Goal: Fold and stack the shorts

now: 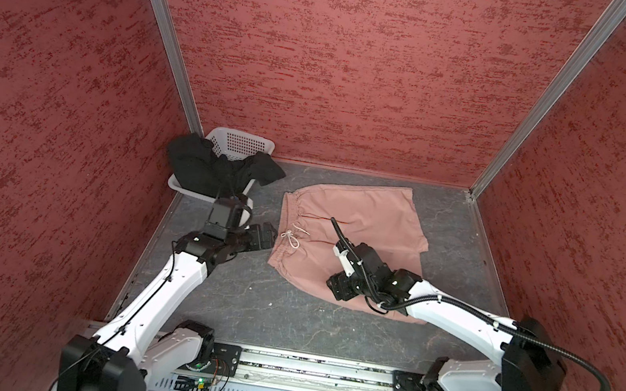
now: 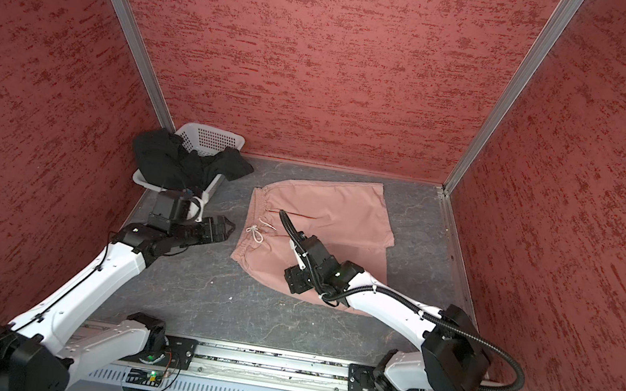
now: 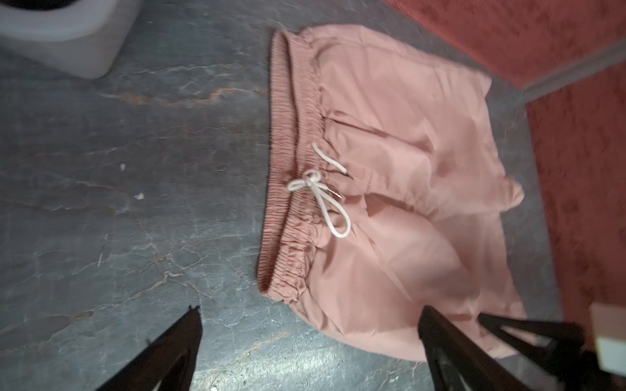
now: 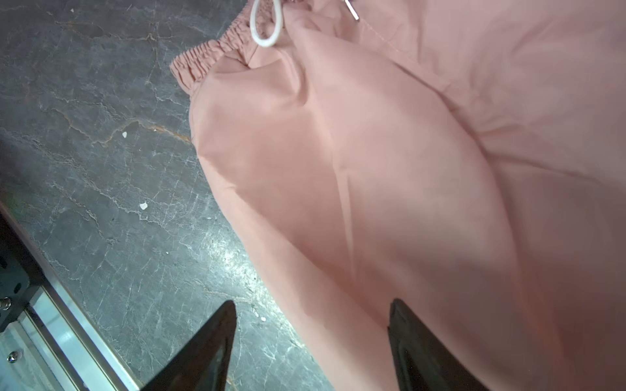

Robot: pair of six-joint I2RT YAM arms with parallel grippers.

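The dusty pink fabric shorts point(image 1: 358, 216) lie spread flat on the grey marbled tabletop point(image 1: 244, 304). The crumpled black shorts point(image 1: 198, 164) hang over the white perforated plastic basket point(image 1: 243, 142) in the far left corner. The left gripper point(image 1: 267, 236) hovers beside the waistband, jaws wide apart and empty. The right gripper point(image 4: 312, 303) is open too, straddling the near side edge of the pink shorts.

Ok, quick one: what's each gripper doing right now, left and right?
Left gripper: open, holding nothing.
Right gripper: open over the edge of the pink shorts, holding nothing.
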